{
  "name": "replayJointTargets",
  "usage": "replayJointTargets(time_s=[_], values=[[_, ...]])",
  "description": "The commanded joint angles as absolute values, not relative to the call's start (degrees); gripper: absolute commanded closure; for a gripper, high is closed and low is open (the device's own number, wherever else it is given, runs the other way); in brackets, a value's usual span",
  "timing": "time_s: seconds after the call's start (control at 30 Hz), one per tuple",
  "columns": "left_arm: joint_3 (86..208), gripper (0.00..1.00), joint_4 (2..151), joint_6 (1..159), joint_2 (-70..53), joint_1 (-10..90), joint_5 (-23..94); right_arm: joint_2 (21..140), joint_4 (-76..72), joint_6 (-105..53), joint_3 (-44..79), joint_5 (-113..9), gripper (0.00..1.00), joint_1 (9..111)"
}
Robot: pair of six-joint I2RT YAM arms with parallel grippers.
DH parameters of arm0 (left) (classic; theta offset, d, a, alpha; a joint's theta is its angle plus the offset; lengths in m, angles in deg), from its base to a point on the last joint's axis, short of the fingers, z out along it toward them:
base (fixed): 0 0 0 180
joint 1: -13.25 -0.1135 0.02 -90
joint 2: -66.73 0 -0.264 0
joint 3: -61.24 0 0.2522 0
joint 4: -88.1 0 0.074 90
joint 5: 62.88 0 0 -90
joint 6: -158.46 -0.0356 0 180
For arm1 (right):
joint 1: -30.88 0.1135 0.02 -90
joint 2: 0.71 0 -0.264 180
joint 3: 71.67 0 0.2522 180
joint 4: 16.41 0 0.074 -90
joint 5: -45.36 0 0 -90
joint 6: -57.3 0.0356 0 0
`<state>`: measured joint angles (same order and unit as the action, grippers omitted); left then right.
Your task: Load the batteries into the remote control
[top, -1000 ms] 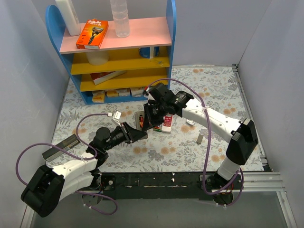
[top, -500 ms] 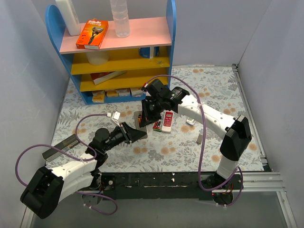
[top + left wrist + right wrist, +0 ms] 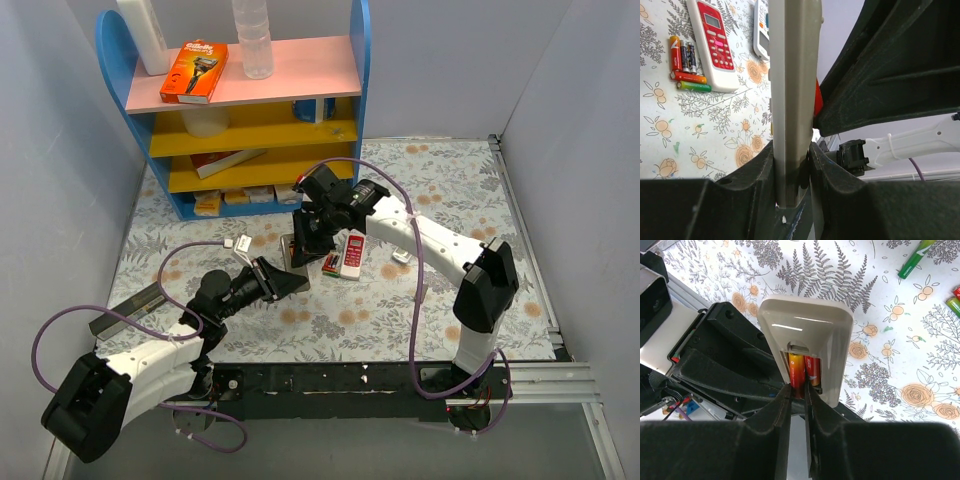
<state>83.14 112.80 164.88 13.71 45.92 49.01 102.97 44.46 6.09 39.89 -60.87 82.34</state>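
My left gripper (image 3: 791,150) is shut on the lower end of the white remote control (image 3: 792,100), held edge-on above the table. In the right wrist view the remote's plain back (image 3: 810,320) faces me with its battery bay open. Two batteries sit in the bay: an orange-red one (image 3: 797,371) and a red one (image 3: 812,371). My right gripper (image 3: 797,390) is opening at the bottom end of the orange-red battery. From above, the right gripper (image 3: 305,240) meets the remote (image 3: 297,262) at the table's middle. Loose batteries (image 3: 690,77) lie on the cloth.
A red-and-white remote (image 3: 351,255) lies right of the held remote, with another white remote (image 3: 761,30) beyond it. A green battery (image 3: 912,260) lies apart. A small grey piece (image 3: 421,292) lies to the right. A blue shelf unit (image 3: 240,120) stands at the back left.
My right arm has shifted slightly left at the remote held by my left gripper. The left arm has barely moved.
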Motion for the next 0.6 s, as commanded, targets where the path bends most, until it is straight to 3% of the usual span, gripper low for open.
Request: replayJointTargets(time_s=[0.0, 0.4, 0.57], values=[[85.11, 1.0, 114.07, 166.8, 15.4, 46.83, 49.36, 104.49, 44.28, 5.54, 43.78, -60.37, 0.73, 82.47], [84.4, 1.0, 115.21, 173.31, 15.31, 46.83, 44.96, 106.25, 50.95, 3.34, 49.58, -57.56, 0.43, 82.47], [83.35, 1.0, 116.7, 175.24, 15.14, 46.65, 43.82, 105.73, 52.89, 2.11, 52.92, -56.59, 0.38, 82.47]])
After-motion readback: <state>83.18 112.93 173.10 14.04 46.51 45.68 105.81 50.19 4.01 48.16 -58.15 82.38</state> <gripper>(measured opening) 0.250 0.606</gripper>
